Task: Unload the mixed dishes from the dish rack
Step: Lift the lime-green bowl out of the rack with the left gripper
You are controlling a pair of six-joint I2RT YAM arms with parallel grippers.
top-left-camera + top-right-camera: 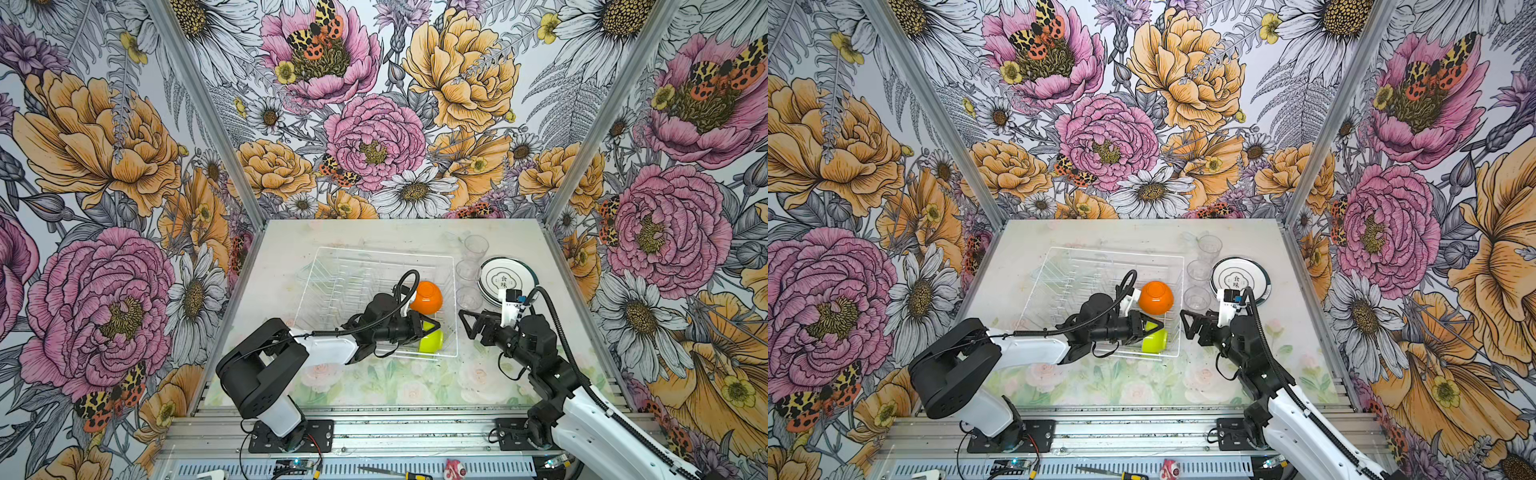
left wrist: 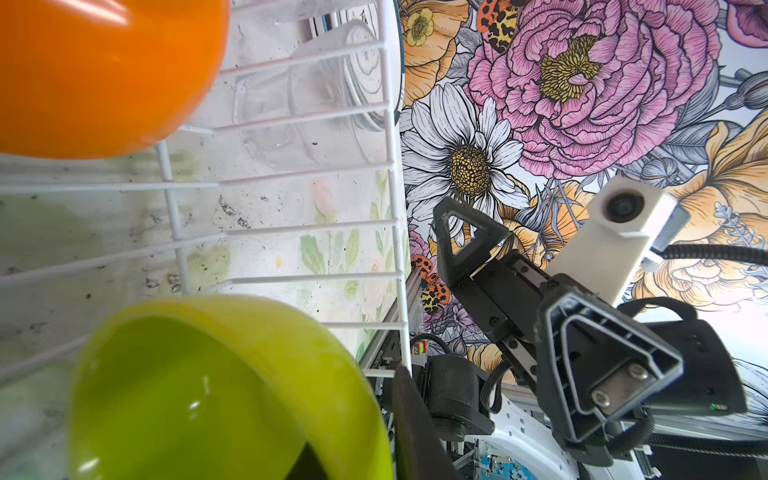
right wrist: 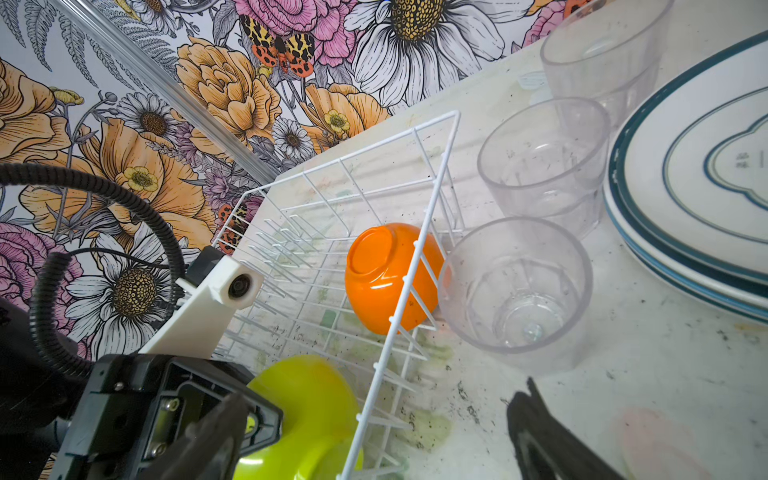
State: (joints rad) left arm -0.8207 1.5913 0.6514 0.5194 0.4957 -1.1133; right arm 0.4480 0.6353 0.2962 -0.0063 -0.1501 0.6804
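Large rectangular white wire dish rack (image 1: 374,254) sits mid-worktop (image 1: 291,249). Left hand (image 1: 428,326) is in the rack's near right corner, closed on the wall of the glossy lime-green round bowl (image 1: 430,343), which is tipped on its side. Glossy orange round bowl (image 1: 427,297) lies upturned just behind it. Right hand (image 1: 471,326) hovers outside the rack's right side, jaws wide, holding nothing. Three clear plastic cups (image 1: 468,297) and stacked round white dark-rimmed plates (image 1: 505,276) stand by the worktop's right edge

Floral wallpaper (image 1: 374,141) (peonies, daisies, moths) lines three walls around a pale tabletop (image 1: 374,237).
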